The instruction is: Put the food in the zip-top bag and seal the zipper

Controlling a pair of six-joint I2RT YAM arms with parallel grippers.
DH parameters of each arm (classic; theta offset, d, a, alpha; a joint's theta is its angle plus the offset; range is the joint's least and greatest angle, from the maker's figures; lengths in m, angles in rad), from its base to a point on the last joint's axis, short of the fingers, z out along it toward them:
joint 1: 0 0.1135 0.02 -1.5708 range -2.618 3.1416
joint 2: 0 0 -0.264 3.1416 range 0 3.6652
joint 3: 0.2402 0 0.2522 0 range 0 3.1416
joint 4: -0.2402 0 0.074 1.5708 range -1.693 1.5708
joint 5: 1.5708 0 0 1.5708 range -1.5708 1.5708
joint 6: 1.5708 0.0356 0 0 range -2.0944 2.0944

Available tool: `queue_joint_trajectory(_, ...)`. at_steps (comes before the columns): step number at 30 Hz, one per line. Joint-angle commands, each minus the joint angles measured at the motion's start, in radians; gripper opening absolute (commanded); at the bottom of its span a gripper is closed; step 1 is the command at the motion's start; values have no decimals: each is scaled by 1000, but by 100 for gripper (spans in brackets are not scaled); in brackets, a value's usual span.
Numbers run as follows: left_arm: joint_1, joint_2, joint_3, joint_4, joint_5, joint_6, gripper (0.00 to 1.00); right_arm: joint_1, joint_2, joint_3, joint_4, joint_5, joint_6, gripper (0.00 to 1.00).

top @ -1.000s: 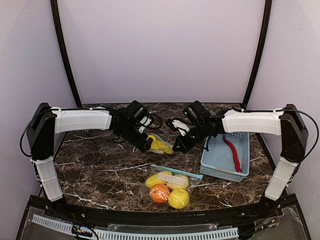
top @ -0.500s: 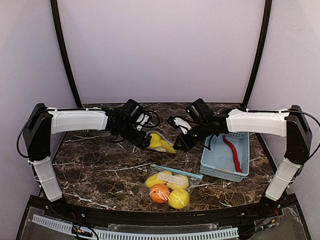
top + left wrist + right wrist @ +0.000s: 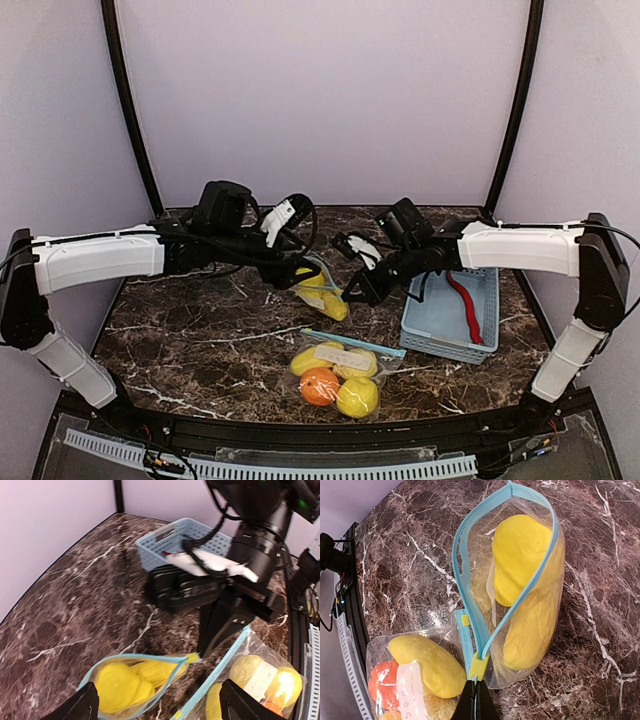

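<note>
Since half a second ago: raises left arm and swings it left, left gripper (image 3: pixel 161 707) now let go of the zip-top bag (image 3: pixel 480 570), fingers spread wide over it. Keeps right gripper (image 3: pixel 476 702) pressed together on the bag's end, right at the yellow tab (image 3: pixel 479 667). Shows bag lying on marble table (image 3: pixel 190 330), far of centre, blue zipper (image 3: pixel 465 545) gaping, yellow food (image 3: pixel 525 555) inside. Shows second bag (image 3: pixel 345 357) near centre, holding more yellow pieces plus orange (image 3: pixel 319 386). Leaves red chili (image 3: pixel 462 298) in blue basket (image 3: pixel 425 325) at right.
</note>
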Motion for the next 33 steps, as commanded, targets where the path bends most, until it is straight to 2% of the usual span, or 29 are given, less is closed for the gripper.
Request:
queue_joint_trajectory(1, -16, 61, -4, 147, 242, 32, 79, -8, -24, -25, 64, -70, -12, 0)
queue_joint_trajectory(6, -17, 141, 24, 195, 319, 24, 65, -22, -30, -42, 83, -89, -7, 0)
queue_joint_trajectory(10, -17, 180, 42, 172, 339, 53, 60, -30, -29, -49, 90, -98, -4, 0)
queue_joint_trajectory(21, -20, 303, 204, -46, 395, 118, 52, -33, -48, -65, 104, -111, 4, 0)
queue_joint_trajectory(33, -45, 331, 208, -87, 405, 58, 51, -42, -66, -87, 123, -132, 12, 0)
